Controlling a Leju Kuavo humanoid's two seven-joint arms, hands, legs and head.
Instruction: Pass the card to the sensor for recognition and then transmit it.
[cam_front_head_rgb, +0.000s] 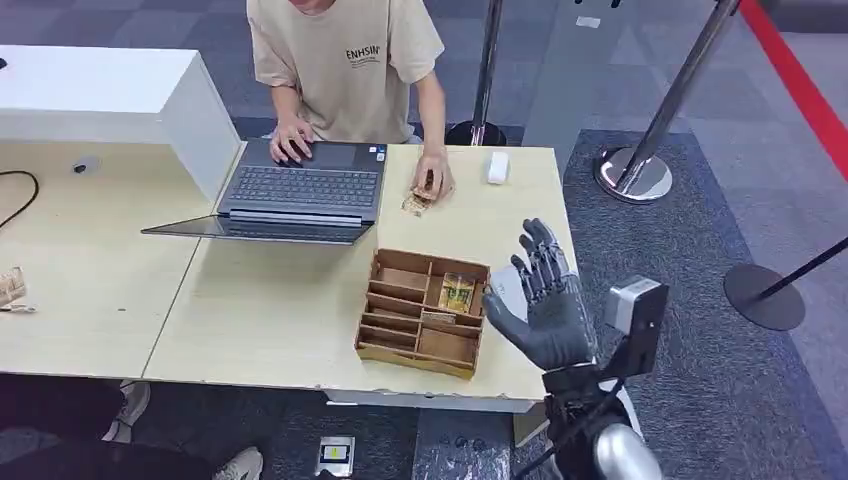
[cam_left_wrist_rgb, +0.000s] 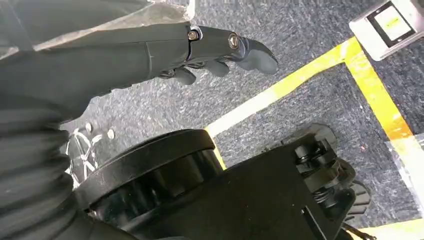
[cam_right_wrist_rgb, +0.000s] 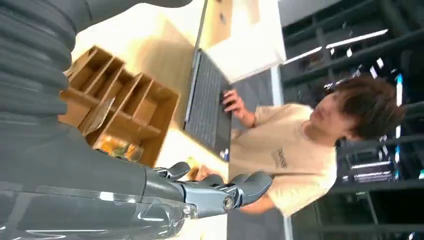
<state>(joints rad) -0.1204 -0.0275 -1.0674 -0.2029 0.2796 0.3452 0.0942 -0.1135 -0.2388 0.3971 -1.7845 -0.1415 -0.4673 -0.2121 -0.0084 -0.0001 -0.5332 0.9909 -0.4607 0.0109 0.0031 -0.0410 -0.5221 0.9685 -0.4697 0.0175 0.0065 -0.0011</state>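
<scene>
At about 5 o'clock on the desk (cam_front_head_rgb: 280, 320), my right hand (cam_front_head_rgb: 545, 300) hovers with fingers spread wide, holding nothing. A card (cam_front_head_rgb: 460, 292) sits in the wooden organizer (cam_front_head_rgb: 420, 312) just beside it at 9 o'clock. My left hand (cam_left_wrist_rgb: 150, 52) hangs over carpet, fingers loosely extended, empty. A person's hand (cam_front_head_rgb: 433, 183) rests at 12 o'clock.
</scene>
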